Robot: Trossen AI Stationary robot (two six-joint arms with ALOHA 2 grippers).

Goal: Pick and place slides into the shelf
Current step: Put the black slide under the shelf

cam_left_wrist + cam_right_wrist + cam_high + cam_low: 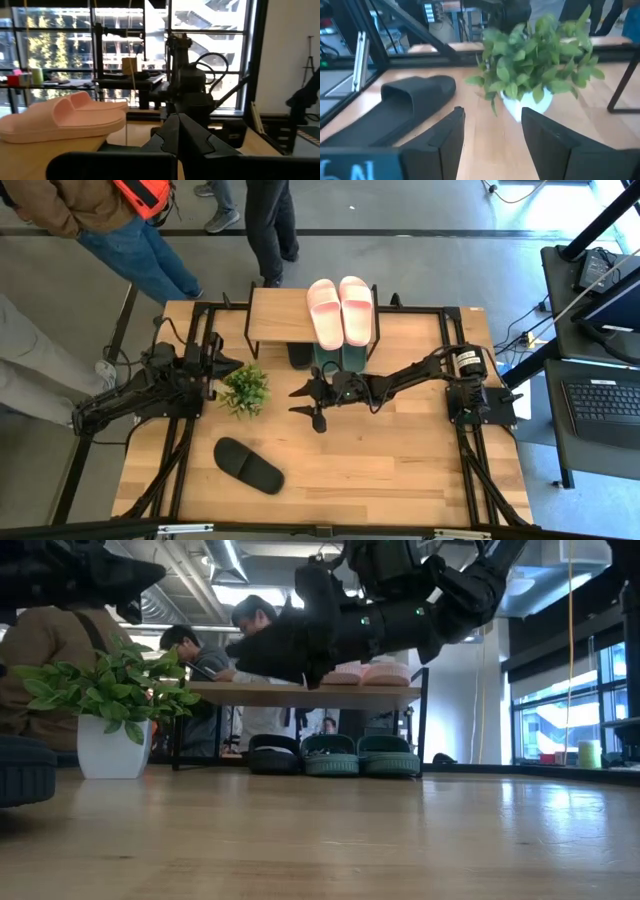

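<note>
- Left tool sits at the bench's left side, fingers pressed together, holding nothing.
- Just right of it stands the plant in its white pot.
- Below the plant, one black slide lies loose on the bench, well left of the right tool and nearer the front edge.
- Right tool hovers mid-bench, fingers partly open and empty, facing the plant and that black slide.
- Behind the right tool is the shelf: pink pair on its top board at the right end.
- Under the board, a black slide, then the green pair beside it.
</note>
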